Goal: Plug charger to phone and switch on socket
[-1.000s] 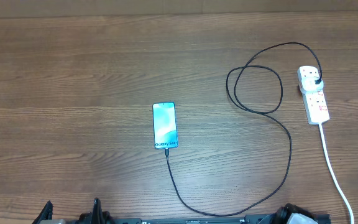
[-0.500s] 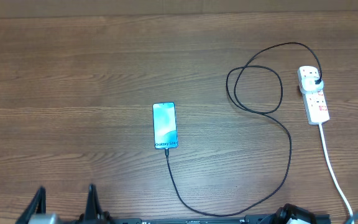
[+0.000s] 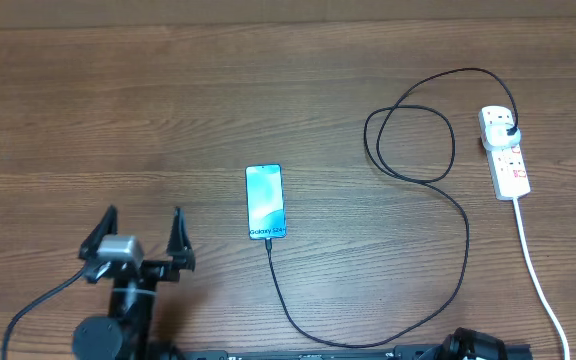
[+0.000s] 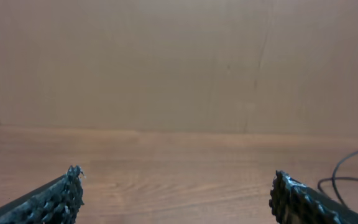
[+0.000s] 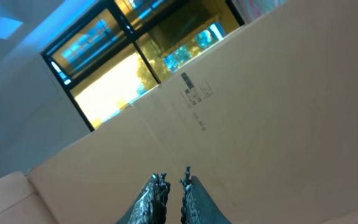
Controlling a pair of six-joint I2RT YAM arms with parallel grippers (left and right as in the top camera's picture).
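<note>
Phone (image 3: pixel 264 202), slim glowing slab, holds thin black charger (image 3: pixel 466 245); left gripper (image 3: pixel 144 215) enters, released; right gripper (image 5: pixel 171 179) clenched; white socket strip (image 3: pixel 508 165) pending.

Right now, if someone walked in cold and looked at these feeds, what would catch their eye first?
The phone, screen glowing, lies at the centre of the overhead view. The black charger cable runs from its near edge in big loops to the white socket at the far right. The left pincer hovers wide open, to the phone's left and slightly nearer the robot.
</note>
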